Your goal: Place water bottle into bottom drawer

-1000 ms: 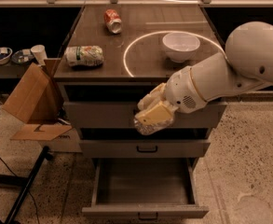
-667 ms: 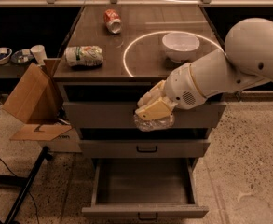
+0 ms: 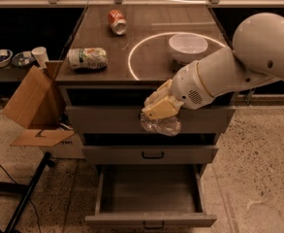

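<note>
I see the gripper (image 3: pixel 160 115) hanging above the bottom drawer (image 3: pixel 149 191), level with the front of the top drawer (image 3: pixel 102 119), at the end of the white arm (image 3: pixel 238 67) that reaches in from the right. Its fingers (image 3: pixel 158 108) are clenched on the water bottle (image 3: pixel 164 126), which lies roughly sideways under them, clear and crinkled, held in the air. The bottom drawer is pulled out, its tray open to me, with the small dark handle (image 3: pixel 152 224) on its front; the bottle sits above the tray in my view, well apart from it. The middle drawer (image 3: pixel 151 154), between the bottle and the bottom drawer, is shut. Higher above the bottom drawer, on the counter (image 3: pixel 146 30), I see a white bowl (image 3: pixel 188 47) to the right, a white-and-green container (image 3: pixel 87 58) lying near the left edge, and a red-and-white can (image 3: pixel 117 22) lying toward the back. Left of the bottom drawer, a cardboard box (image 3: pixel 32 98) stands open.
</note>
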Action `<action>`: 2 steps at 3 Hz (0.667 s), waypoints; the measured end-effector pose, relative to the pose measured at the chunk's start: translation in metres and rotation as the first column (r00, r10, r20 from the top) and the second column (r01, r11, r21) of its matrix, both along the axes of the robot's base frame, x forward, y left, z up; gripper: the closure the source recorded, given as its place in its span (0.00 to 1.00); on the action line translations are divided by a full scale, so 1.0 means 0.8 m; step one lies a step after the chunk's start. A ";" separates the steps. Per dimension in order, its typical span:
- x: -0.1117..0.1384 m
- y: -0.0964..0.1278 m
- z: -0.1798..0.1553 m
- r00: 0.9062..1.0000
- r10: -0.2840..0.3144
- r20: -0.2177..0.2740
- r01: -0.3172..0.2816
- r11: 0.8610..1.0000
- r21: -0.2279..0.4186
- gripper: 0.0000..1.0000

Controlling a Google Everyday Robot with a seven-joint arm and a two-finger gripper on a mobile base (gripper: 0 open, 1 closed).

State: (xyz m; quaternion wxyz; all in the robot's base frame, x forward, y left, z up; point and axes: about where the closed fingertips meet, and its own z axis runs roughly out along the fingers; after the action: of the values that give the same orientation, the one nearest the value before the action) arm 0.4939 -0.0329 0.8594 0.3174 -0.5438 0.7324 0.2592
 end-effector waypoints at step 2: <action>0.010 0.007 -0.091 0.987 -0.002 -0.164 0.004 1.000 0.013 1.00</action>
State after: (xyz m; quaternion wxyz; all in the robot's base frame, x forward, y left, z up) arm 0.5016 -0.0272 0.7869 0.2604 -0.5172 0.7551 0.3074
